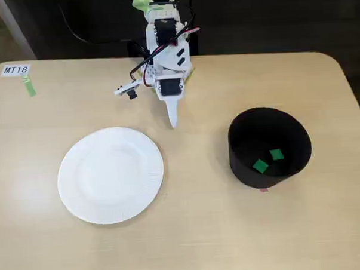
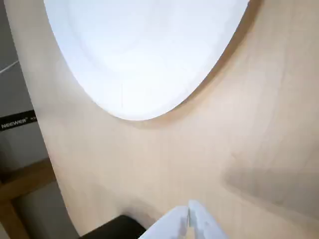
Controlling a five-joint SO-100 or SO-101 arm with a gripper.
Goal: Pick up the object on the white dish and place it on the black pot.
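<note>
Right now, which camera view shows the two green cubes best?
The fixed view: both green cubes lie apart on the floor of the black pot, seen clearly from above. The wrist view shows neither, only the white dish, bare table, the closed gripper, a bit of the black pot and the floor beyond the table.

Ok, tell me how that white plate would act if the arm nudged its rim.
The white plate looks like thin paper, so it is probably very light and would slide on the smooth table. Its fluted rim may flex rather than push cleanly. It lies flat and empty, so tipping seems unlikely.
</note>
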